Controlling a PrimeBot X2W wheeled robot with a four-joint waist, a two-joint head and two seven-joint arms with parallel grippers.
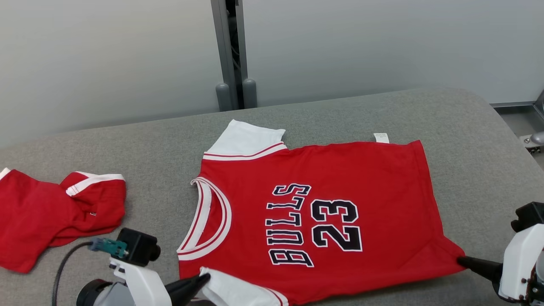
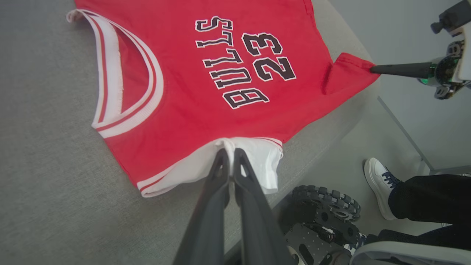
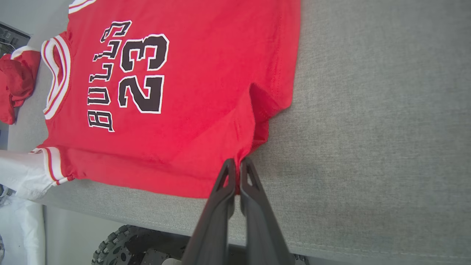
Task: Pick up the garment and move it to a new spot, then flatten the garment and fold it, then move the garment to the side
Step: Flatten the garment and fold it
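Observation:
The garment [image 1: 340, 182] is a red jersey with white sleeves and "BULLS 23" in black, spread flat on the grey table [image 1: 467, 140], collar toward the left. My left gripper [image 1: 207, 278] is shut on the near white sleeve [image 2: 254, 158] at the table's front edge. My right gripper [image 1: 460, 260] is shut on the near hem corner [image 3: 257, 147], which is pulled into a small peak. In the left wrist view the right gripper [image 2: 372, 69] shows pinching that red corner. The garment [image 3: 191, 81] lies smooth across its middle.
A second red garment with white trim [image 1: 55, 208] lies crumpled at the table's left. A person's white shoe [image 2: 377, 184] and dark trouser leg stand beside my wheeled base [image 2: 323, 213]. Grey wall panels and a post [image 1: 229, 55] rise behind the table.

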